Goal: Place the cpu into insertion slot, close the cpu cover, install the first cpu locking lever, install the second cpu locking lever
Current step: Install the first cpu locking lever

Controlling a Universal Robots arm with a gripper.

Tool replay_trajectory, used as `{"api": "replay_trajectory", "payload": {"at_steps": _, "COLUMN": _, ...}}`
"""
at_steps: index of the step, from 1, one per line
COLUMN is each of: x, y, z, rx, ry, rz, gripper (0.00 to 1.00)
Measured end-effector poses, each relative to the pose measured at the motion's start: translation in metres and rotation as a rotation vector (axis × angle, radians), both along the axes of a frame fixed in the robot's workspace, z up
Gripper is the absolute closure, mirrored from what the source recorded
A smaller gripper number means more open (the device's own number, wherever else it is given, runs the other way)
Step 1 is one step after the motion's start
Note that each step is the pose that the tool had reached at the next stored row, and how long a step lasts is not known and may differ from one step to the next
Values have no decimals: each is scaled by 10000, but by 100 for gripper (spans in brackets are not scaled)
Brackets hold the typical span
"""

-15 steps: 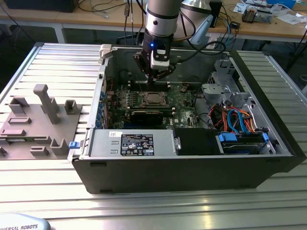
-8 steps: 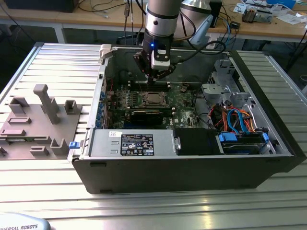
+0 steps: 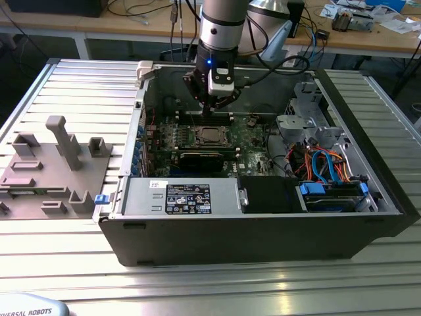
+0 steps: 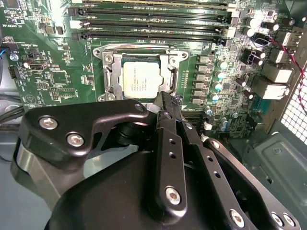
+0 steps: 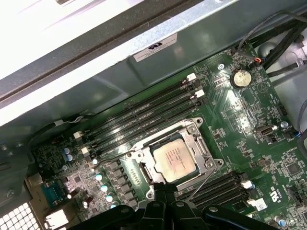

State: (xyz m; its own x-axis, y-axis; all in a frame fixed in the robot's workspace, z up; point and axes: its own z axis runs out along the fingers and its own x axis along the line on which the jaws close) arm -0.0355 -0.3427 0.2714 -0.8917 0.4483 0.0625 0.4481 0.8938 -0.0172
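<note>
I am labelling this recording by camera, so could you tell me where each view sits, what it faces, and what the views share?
Exterior view: off the arm, looking down into the open computer case on the ribbed table; arm and gripper show over the green circuit board.
Second wrist view: on the arm, looking past the gripper at the cpu.
First wrist view: on the arm, facing the board; gripper links edge the frame.
Shared: the cpu in the insertion slot, the cpu cover around it.
</note>
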Motion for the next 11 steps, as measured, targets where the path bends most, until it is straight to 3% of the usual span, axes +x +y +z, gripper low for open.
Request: {"api": "replay_trajectory", "payload": {"at_steps": 11, "x": 0, "y": 0, "z": 0, "rx": 0, "ry": 0, "rz": 182, "gripper": 89}}
